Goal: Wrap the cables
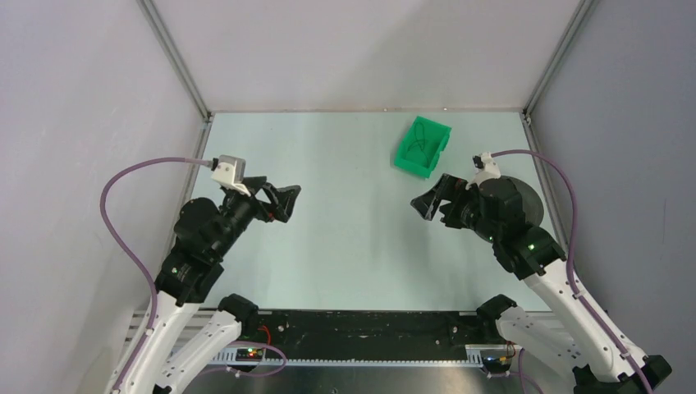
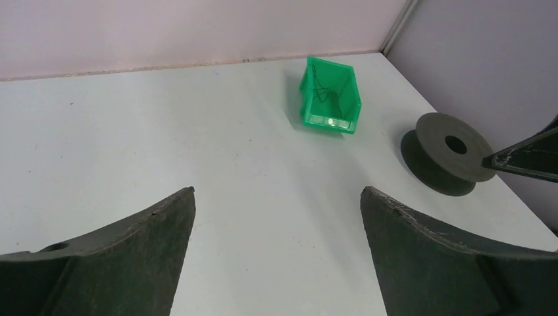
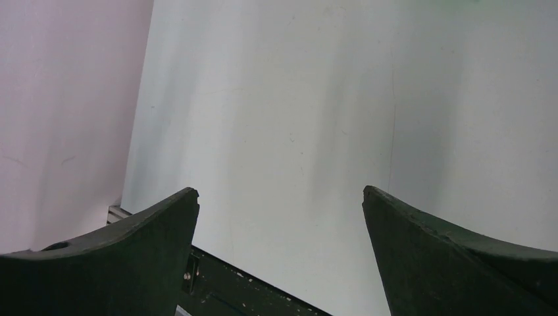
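Observation:
The cable (image 1: 420, 139) is a very thin dark wire in loose curls inside a green bin (image 1: 408, 156) at the back right of the table. It also shows in the left wrist view (image 2: 320, 91), inside the bin (image 2: 316, 120). My left gripper (image 1: 291, 201) is open and empty, at the left of the table, far from the bin. My right gripper (image 1: 427, 201) is open and empty, a little in front of the bin. In the wrist views the left gripper (image 2: 278, 193) and the right gripper (image 3: 281, 191) each have jaws wide apart with only bare table between them.
A wide black reel (image 2: 449, 153) with a centre hole lies on the table right of the bin, mostly hidden behind my right arm in the top view (image 1: 529, 201). Grey walls enclose the table. A black rail (image 1: 361, 324) runs along the near edge.

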Action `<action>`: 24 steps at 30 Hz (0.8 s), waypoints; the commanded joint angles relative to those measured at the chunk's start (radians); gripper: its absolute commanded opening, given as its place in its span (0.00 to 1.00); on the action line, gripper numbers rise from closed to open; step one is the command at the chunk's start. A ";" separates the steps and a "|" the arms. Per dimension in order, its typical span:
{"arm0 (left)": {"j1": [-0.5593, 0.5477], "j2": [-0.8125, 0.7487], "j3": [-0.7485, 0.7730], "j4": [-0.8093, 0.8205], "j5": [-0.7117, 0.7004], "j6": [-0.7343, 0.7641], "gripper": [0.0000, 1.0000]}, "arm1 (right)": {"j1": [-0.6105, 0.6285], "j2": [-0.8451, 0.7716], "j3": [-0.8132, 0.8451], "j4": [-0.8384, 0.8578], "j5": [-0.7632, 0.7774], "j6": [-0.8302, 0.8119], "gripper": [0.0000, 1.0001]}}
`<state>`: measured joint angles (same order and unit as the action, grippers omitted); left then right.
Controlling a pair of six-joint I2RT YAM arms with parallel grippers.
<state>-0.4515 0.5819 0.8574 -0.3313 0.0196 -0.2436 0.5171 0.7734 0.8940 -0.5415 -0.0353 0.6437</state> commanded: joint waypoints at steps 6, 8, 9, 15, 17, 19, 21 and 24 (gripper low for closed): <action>-0.004 0.005 -0.004 0.029 -0.057 0.023 0.98 | -0.013 0.010 -0.014 0.018 0.090 -0.011 0.99; -0.005 0.005 -0.006 0.028 -0.060 0.023 0.98 | -0.018 0.026 -0.030 0.017 0.146 -0.022 1.00; -0.004 0.004 -0.007 0.029 -0.062 0.023 0.98 | -0.023 0.038 -0.033 0.015 0.163 -0.026 0.99; -0.004 0.006 -0.007 0.028 -0.061 0.020 0.98 | -0.042 0.094 -0.042 0.058 0.439 -0.094 0.96; -0.004 0.006 -0.007 0.028 -0.060 0.020 0.98 | -0.047 0.130 -0.041 0.114 0.540 -0.210 0.92; -0.004 0.004 -0.008 0.028 -0.062 0.020 0.98 | -0.048 0.186 -0.042 0.169 0.652 -0.315 0.92; -0.004 0.004 -0.008 0.028 -0.061 0.020 0.99 | -0.048 0.253 -0.041 0.225 0.756 -0.429 0.91; -0.005 0.005 -0.008 0.029 -0.058 0.018 0.98 | -0.039 0.387 -0.040 0.296 0.863 -0.568 0.89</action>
<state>-0.4515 0.5827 0.8562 -0.3313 -0.0238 -0.2428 0.4713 1.0397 0.8474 -0.3927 0.5762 0.3267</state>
